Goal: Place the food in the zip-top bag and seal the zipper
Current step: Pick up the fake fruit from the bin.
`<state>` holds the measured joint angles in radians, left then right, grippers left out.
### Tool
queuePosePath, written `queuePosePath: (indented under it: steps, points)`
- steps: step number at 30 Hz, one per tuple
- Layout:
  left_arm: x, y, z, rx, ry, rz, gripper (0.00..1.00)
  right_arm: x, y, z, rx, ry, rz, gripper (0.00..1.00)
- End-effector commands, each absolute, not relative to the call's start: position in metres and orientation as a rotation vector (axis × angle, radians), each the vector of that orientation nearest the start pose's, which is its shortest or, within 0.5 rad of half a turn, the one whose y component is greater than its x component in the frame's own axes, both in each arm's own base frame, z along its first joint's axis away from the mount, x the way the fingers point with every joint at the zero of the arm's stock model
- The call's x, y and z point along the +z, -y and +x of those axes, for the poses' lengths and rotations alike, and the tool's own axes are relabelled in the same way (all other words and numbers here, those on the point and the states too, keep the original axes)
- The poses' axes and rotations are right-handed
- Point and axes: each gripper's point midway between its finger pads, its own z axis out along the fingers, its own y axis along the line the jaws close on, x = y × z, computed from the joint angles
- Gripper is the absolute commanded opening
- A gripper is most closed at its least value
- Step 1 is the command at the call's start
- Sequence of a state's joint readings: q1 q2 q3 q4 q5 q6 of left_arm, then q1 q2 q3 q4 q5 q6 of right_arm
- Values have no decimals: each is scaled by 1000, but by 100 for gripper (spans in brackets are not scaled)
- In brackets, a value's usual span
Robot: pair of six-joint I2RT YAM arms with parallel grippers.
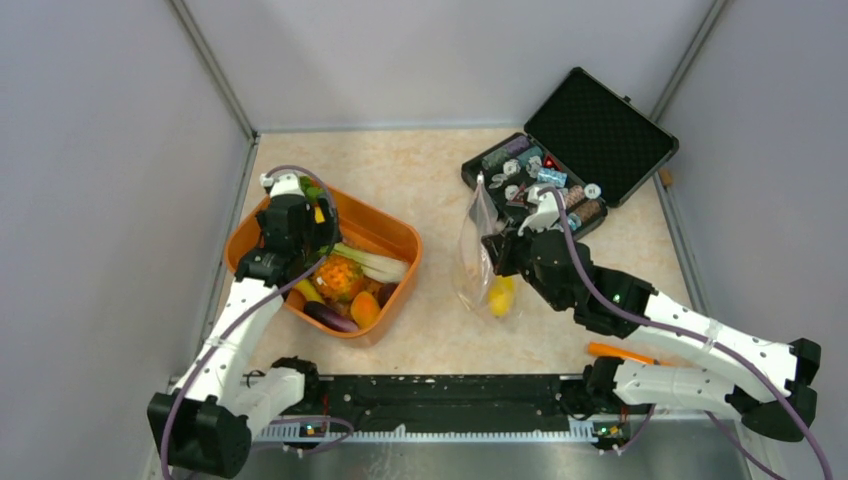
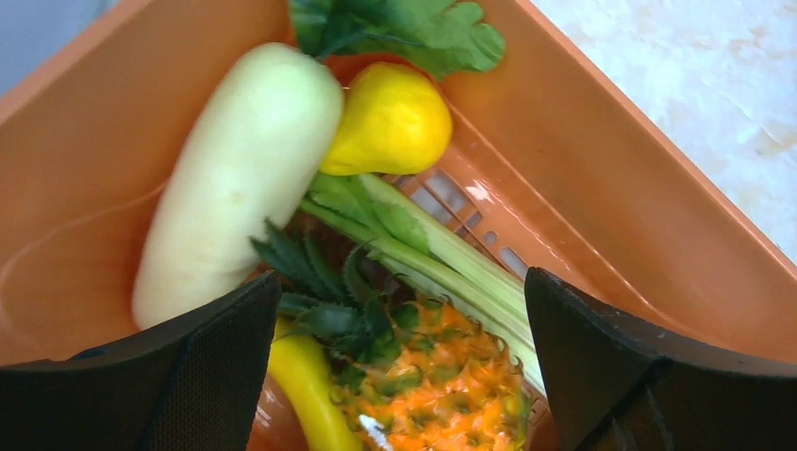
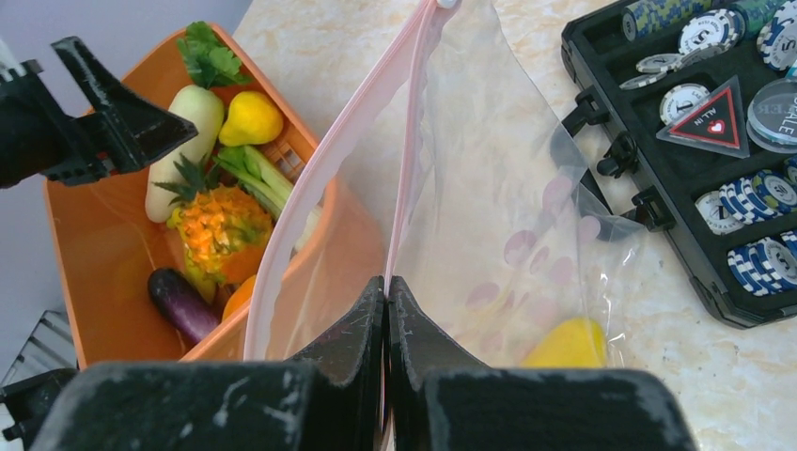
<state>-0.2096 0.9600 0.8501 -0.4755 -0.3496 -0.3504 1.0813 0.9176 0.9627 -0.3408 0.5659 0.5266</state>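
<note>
Lab robot cell, grey panel walls (image 1: 100,150)

Seen from above, the left arm (image 1: 232,335) at seven o'clock and the right arm (image 1: 700,335) at four o'clock share white links and black joints. Each trails a purple cable (image 1: 290,168). The right tool (image 3: 387,287) has scuffed matte-black fingers (image 3: 338,348).

One lemon, one pear, one pineapple (image 3: 216,225), one eggplant (image 3: 180,303), one zip-top bag (image 3: 489,188), one tub (image 3: 94,272).
</note>
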Motion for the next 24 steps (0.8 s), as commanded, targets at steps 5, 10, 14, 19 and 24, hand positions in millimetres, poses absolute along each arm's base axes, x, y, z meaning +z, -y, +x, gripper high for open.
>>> queuePosePath:
  steps: [5,10,14,19,24]
  points:
    - [185,37,316,-89,-2178,-308,99,301,-241,215,633,-1831,-117,1]
    - [184,24,333,-34,-2117,-328,99,302,-242,214,641,-1826,-124,2]
    - [196,6,350,53,-2050,-390,99,300,-241,214,636,-1830,-125,2]
    - [196,18,382,-16,-1936,-310,99,301,-240,212,649,-1820,-123,3]
    - [187,27,402,-34,-1876,-196,99,302,-236,211,645,-1821,-124,3]
